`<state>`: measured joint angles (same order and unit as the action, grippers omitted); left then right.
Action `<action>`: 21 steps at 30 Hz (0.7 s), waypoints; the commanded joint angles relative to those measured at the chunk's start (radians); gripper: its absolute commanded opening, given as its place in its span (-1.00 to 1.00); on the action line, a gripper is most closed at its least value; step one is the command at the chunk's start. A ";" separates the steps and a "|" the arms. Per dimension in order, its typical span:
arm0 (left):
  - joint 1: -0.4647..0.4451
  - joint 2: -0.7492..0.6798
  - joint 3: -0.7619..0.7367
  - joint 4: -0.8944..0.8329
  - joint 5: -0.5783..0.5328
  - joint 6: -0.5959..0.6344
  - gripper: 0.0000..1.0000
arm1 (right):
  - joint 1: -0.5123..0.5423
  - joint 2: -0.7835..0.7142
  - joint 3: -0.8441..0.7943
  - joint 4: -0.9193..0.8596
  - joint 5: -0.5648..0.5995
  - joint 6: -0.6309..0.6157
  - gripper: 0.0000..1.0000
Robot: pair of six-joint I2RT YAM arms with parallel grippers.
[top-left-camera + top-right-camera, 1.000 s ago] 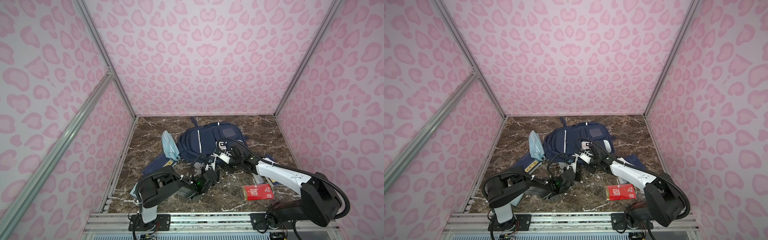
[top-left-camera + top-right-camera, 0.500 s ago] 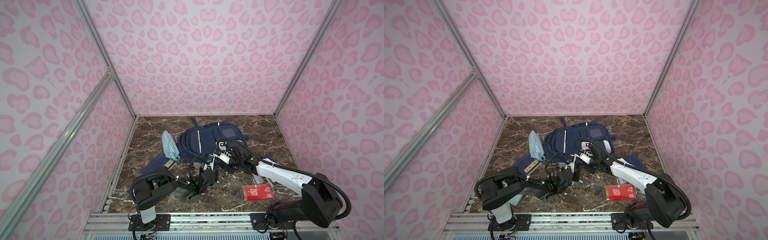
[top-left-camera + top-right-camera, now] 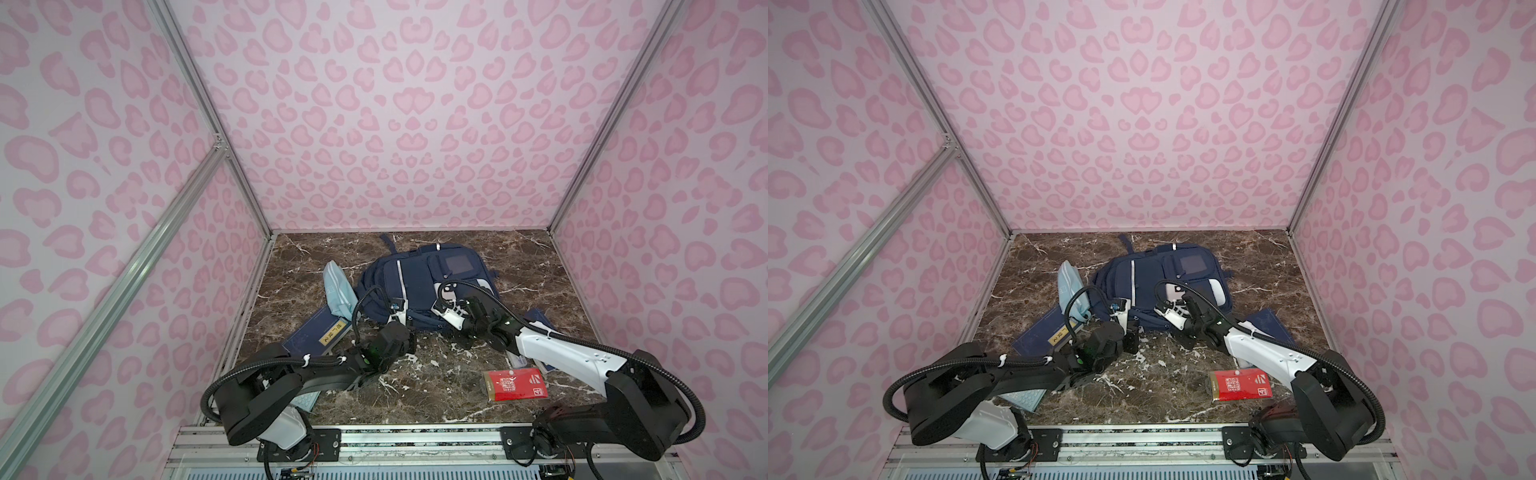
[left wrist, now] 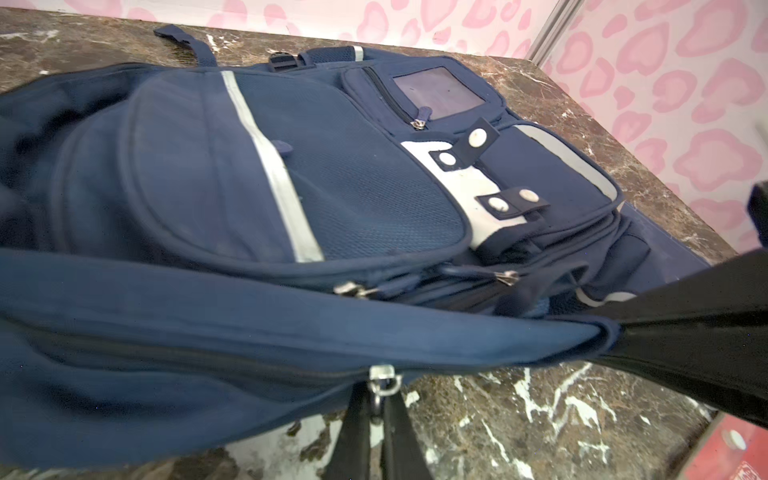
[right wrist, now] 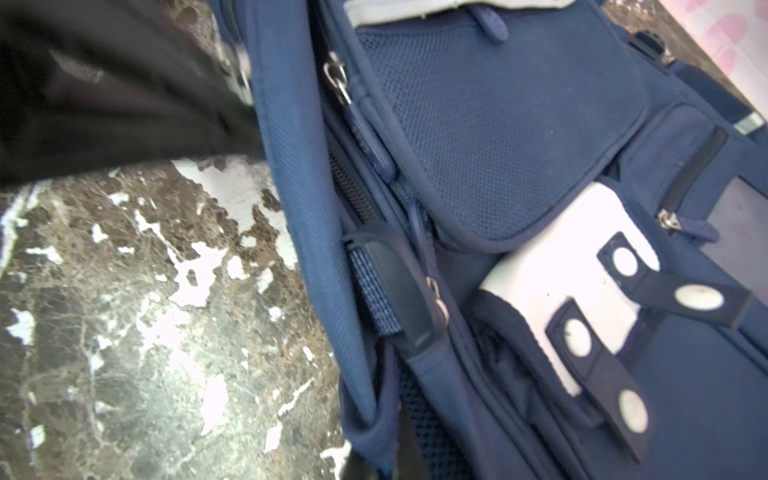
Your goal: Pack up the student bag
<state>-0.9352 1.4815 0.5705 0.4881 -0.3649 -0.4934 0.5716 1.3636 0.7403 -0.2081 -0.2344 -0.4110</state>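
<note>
The navy-blue student bag (image 3: 419, 282) (image 3: 1150, 282) lies flat on the marble floor, stripes and white patch facing up. At its near edge, my left gripper (image 4: 377, 409) (image 3: 405, 332) is shut on the metal zip pull (image 4: 384, 384) of the main zip. To the right along the same edge, my right gripper (image 5: 374, 467) (image 3: 457, 332) is shut on a fold of the bag's navy fabric (image 5: 370, 415). In the left wrist view the right gripper's black fingers (image 4: 685, 332) pinch the end of that edge. The zip line looks closed.
A light-blue zip pouch (image 3: 338, 291) leans at the bag's left, over a dark-blue book with a yellow label (image 3: 316, 336). A red packet (image 3: 517, 384) lies at the front right, another blue book (image 3: 540, 320) under the right arm, and a pale keypad (image 3: 1023, 399) under the left arm.
My left arm's elbow has swung left and lower while its gripper moved left along the bag's near edge on the zip pull. The right arm and the bag have not visibly moved.
</note>
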 commanded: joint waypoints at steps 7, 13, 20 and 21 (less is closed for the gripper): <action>0.026 -0.020 0.040 -0.128 0.110 0.055 -0.94 | -0.161 -0.074 -0.080 0.126 0.179 -0.020 -0.94; -0.041 0.036 0.111 -0.128 0.177 0.017 -0.94 | -0.107 -0.281 -0.202 0.310 0.061 0.120 0.10; -0.048 0.025 0.120 -0.104 0.237 -0.039 -0.94 | 0.079 -0.372 -0.328 0.521 0.042 0.116 0.13; -0.048 0.020 0.122 -0.106 0.246 -0.042 -0.94 | 0.088 -0.347 -0.327 0.537 0.048 0.117 0.11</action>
<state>-0.9833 1.5177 0.6758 0.3382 -0.1532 -0.5076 0.6373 0.9894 0.4294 0.1879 -0.1917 -0.3145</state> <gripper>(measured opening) 0.077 0.561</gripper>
